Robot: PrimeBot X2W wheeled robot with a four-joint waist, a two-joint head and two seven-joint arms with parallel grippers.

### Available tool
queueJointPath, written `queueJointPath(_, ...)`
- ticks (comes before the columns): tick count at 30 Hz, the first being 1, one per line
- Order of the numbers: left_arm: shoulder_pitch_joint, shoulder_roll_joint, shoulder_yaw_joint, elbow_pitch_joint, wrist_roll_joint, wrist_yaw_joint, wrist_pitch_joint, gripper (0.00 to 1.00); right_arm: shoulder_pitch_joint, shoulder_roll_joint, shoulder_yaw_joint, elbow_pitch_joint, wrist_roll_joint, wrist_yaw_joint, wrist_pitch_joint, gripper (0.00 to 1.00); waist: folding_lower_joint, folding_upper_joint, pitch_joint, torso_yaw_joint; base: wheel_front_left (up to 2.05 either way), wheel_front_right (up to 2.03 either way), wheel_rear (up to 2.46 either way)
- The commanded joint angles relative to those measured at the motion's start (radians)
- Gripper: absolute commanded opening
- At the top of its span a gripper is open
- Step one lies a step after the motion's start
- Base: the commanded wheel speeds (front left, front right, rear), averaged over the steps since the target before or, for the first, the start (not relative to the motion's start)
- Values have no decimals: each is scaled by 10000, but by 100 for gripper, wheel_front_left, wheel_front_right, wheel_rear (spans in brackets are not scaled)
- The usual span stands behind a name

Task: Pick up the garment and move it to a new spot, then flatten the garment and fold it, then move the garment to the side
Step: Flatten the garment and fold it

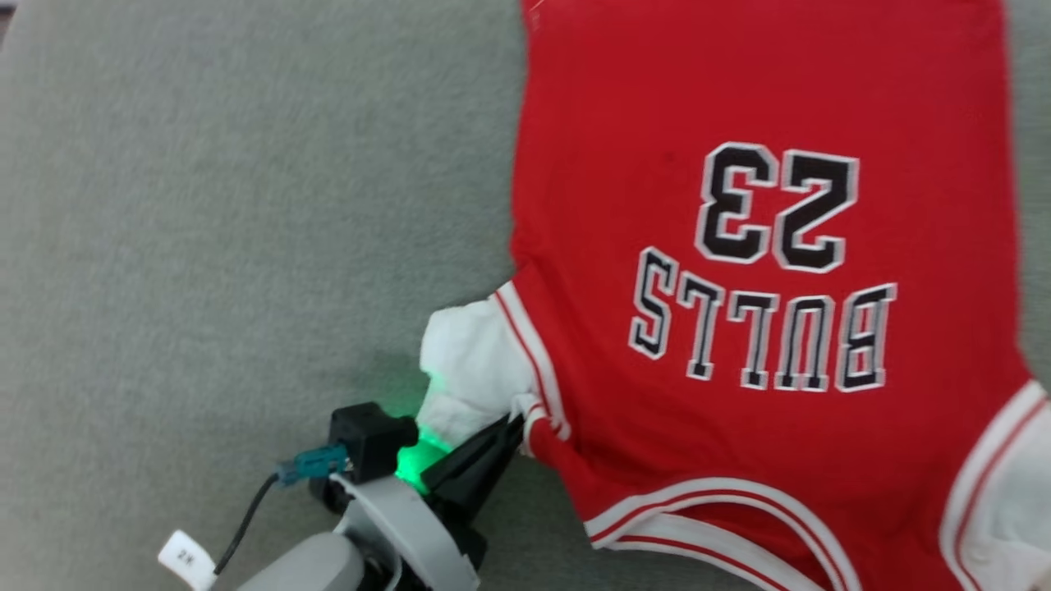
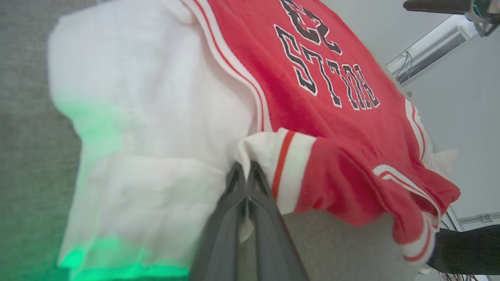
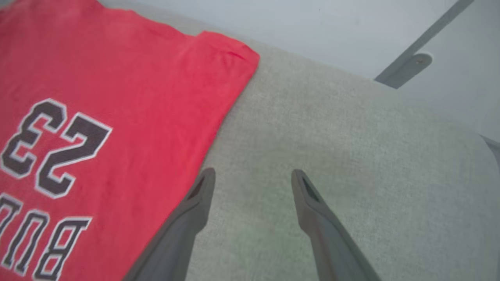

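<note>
Red garment lies on a grey surface; head view shows the left gripper pinching its sleeve seam, right wrist view the right gripper spread open beside its edge.

The garment is soft red and white cloth, a bit fuzzy, with striped knit edges. The worktop has a grey, matt cover that looks like felt. The left tool and right tool have dark, smooth, matt fingers, like plastic.
</note>
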Motion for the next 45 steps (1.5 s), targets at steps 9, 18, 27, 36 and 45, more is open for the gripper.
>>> queueJointPath(9, -669, -506, -464, 457, 91, -57, 43, 0, -4670, 1092, 1153, 3680, -2001, -15, 1976, 100, 0, 0, 1994, 1829, 0, 0, 0)
queueJointPath(18, -704, -338, -669, 771, -68, -10, -158, 0, -5585, 1767, 1870, 5784, -2775, -13, 2791, 98, 0, 0, 2249, 2122, 0, 0, 0)
queueJointPath(27, -678, -65, -538, 1019, -232, 34, -397, 0, -5612, 1934, 2170, 6288, -2375, -7, 1789, 0, 0, 0, 1508, 1710, 0, 0, 0)
queueJointPath(36, -349, 473, -106, 781, -376, 12, -592, 0, -4101, 657, 3244, 4762, -724, -13, 902, 0, 0, 0, -41, 859, 0, 0, 0)
queueJointPath(45, -93, 845, 190, 572, -383, -103, -644, 0, -639, -1113, 3542, 1940, 1467, -13, 25, 0, 0, 0, -1084, -48, 0, 0, 0)
